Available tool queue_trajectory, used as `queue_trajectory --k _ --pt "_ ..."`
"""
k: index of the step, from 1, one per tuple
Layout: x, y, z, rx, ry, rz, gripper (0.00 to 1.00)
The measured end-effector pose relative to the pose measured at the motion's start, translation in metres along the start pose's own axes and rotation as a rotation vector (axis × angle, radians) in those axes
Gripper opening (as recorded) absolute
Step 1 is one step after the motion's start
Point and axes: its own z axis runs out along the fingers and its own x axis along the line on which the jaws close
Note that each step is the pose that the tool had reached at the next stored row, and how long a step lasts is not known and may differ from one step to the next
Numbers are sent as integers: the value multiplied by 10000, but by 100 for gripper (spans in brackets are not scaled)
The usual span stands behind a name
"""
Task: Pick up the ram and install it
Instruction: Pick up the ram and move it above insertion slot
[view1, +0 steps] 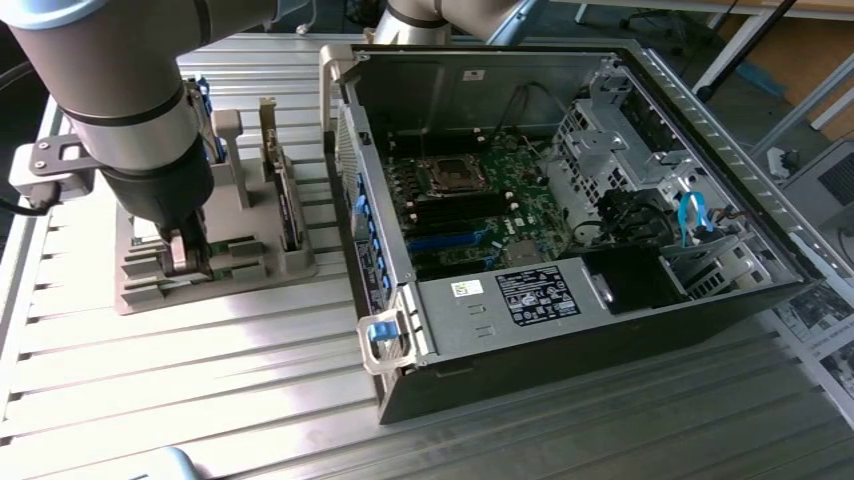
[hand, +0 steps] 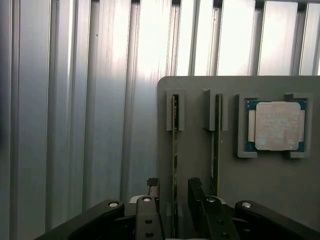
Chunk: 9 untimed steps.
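Two green ram sticks stand on edge in slots of a grey holder (hand: 200, 165). My gripper (hand: 174, 195) is open and low over the holder, and its two dark fingers (hand: 196, 190) straddle one ram stick (hand: 174, 135) with a gap on each side. The second ram stick (hand: 218, 135) stands parallel just beside it, outside the fingers. In the exterior view the gripper (view1: 187, 260) reaches down into the holder (view1: 254, 275) at the exterior view's left, and one ram stick (view1: 283, 195) stands upright next to it. The arm hides the middle of the stick between the fingers there.
A square silver processor (hand: 276, 125) lies in a pocket of the holder. An open computer case (view1: 441, 330) lies at the exterior view's right, with its motherboard (view1: 514, 190) and black and blue memory slots (view1: 447, 228) exposed. Everything rests on a ribbed metal table (view1: 200, 380).
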Motion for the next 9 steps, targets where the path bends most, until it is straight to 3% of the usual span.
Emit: queue_trajectory --k 9 --pt "-4 4 28 -1 0 0 36"
